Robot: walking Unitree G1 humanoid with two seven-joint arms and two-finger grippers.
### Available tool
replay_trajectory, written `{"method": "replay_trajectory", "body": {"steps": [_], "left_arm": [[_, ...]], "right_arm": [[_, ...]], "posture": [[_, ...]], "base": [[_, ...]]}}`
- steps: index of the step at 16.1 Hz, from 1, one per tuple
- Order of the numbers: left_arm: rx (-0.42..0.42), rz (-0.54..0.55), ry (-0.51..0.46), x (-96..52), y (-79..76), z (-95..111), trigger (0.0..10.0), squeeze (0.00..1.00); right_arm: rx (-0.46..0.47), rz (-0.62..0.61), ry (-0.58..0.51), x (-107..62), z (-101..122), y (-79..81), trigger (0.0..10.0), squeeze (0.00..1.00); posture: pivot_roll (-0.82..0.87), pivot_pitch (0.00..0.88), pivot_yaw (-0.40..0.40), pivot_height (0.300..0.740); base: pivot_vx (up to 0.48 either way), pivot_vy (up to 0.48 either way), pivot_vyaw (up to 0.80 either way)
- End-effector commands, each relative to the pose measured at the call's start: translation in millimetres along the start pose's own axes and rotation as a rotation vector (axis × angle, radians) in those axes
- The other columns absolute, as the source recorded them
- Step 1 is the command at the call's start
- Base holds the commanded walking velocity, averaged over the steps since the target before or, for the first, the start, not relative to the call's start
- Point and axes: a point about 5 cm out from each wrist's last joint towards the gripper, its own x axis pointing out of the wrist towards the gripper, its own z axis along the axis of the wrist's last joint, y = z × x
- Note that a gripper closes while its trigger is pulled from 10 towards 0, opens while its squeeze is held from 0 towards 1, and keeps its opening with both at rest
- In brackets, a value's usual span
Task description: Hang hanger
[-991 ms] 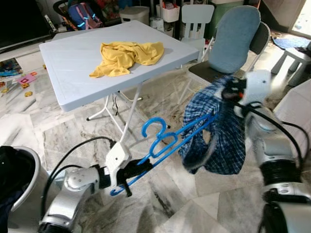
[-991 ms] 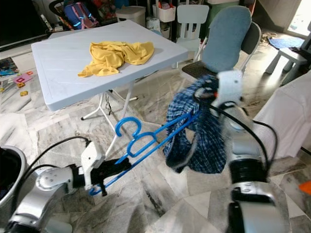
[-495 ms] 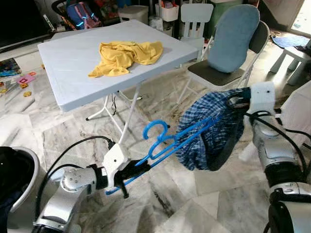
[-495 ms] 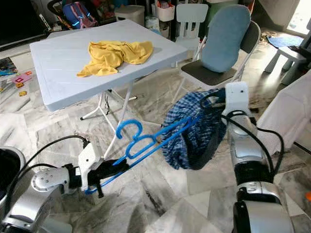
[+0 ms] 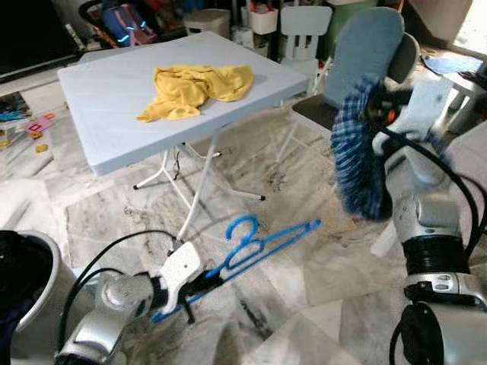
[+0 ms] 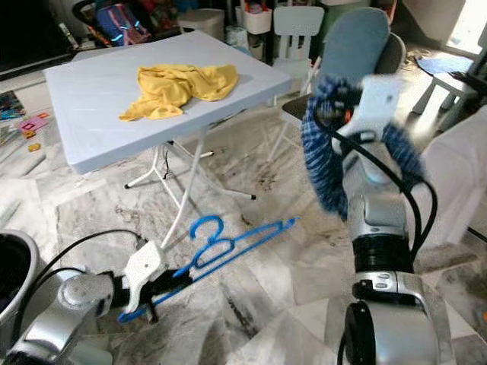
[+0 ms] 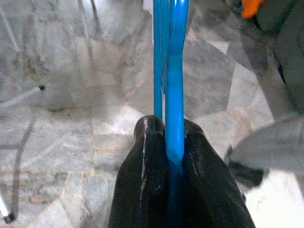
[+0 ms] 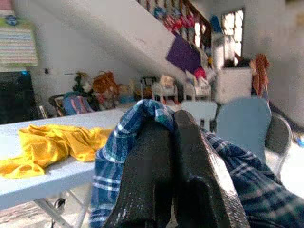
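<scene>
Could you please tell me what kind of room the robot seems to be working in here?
Most likely a lived-in family living room: marble-tiled floor, a white folding table holding a yellow garment, a small white child's chair, and toys scattered along the floor's edge.

A light blue plastic folding desk [image 5: 114, 106] at eleven o'clock carries a crumpled yellow cloth garment [image 5: 194, 87]. At seven o'clock the left hand [image 5: 194, 285] clamps a bright blue plastic hanger [image 5: 251, 247] low over the marble floor [image 5: 304, 258]. At two o'clock the right hand [image 5: 380, 114] holds up a blue plaid shirt [image 5: 356, 152].
</scene>
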Motion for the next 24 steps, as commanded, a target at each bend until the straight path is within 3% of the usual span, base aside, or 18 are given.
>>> {"method": "replay_trajectory", "body": {"steps": [1,3,4,5,6,7,8,11,12,14,18,19,20,24], "left_arm": [[0.006,0.023,-0.02,-1.4,5.1,5,0.0,0.0],[-0.012,0.111,-0.125,-1.7,11.1,17,0.0,0.0],[-0.045,0.288,-0.216,-5.5,23.6,26,0.0,0.0],[-0.073,0.358,-0.235,-6.7,28.2,27,0.0,0.0],[-0.115,0.5,-0.282,-9.7,35.1,29,3.3,0.0],[-0.147,0.602,-0.318,-11.3,35.8,30,7.4,0.0],[-0.186,0.677,-0.355,-11.0,32.8,31,10.0,0.0],[-0.251,0.816,-0.395,-2.7,19.5,34,10.0,0.0],[-0.25,0.849,-0.394,-1.3,18.9,35,10.0,0.0],[-0.257,0.893,-0.414,-1.9,22.8,41,10.0,0.0],[-0.28,0.92,-0.469,-7.3,33.6,53,10.0,0.0],[-0.29,0.93,-0.472,-8.7,35.9,55,10.0,0.0],[-0.293,0.937,-0.474,-9.6,36.8,55,10.0,0.0],[-0.31,0.946,-0.49,-11.0,38.5,57,10.0,0.0]], "right_arm": [[-0.059,-0.006,-0.011,0.6,3,-2.2,0.0,0.0],[-0.162,-0.133,0.087,-6.4,-12,-25.2,0.0,0.0],[-0.176,-0.18,0.139,-13.4,-20,-35.7,0.0,0.0],[-0.174,-0.179,0.145,-15.3,-22,-36.5,0.0,0.0],[-0.169,-0.159,0.158,-19.5,-26,-35.3,0.0,0.0],[-0.17,-0.142,0.17,-23.8,-30,-33.9,0.0,0.0],[-0.18,-0.129,0.183,-27.6,-35,-32.7,0.0,0.0],[-0.182,-0.072,0.23,-40.0,-49,-26.9,0.0,0.0],[-0.143,-0.028,0.225,-42.4,-50,-19.7,0.0,0.0],[-0.069,0.088,0.188,-44.7,-47,-0.9,0.0,0.0],[-0.017,0.189,0.146,-45.1,-40,13.7,0.0,0.0],[-0.014,0.206,0.147,-45.6,-39,16.0,1.1,0.0],[-0.007,0.213,0.15,-45.4,-39,17.5,10.0,0.0],[0.008,0.241,0.146,-44.7,-37,22.2,10.0,0.0]], "posture": [[-0.24,0.0,0.023,0.74],[-0.23,0.0,0.019,0.74],[-0.23,0.0,0.016,0.74],[-0.22,0.0,0.016,0.74],[-0.22,0.0,0.015,0.74],[-0.22,0.0,0.016,0.74],[-0.22,0.0,0.017,0.74],[-0.21,0.0,0.03,0.74],[-0.21,0.0,0.038,0.74],[-0.21,0.0,0.052,0.74],[-0.2,0.0,0.059,0.74],[-0.2,0.0,0.058,0.74],[-0.2,0.0,0.057,0.74],[-0.2,0.0,0.056,0.74]], "base": [[0.0,0.0,0.0],[0.0,0.0,0.0],[0.0,0.0,0.0],[0.0,0.0,0.0],[0.0,0.0,0.0],[0.0,0.0,0.0],[0.0,0.0,0.0],[0.0,0.0,0.0],[0.0,0.0,0.0],[0.0,0.0,0.0],[0.0,0.0,0.0],[0.0,0.0,0.0],[0.0,0.0,0.0],[0.27,0.0,0.0]]}}
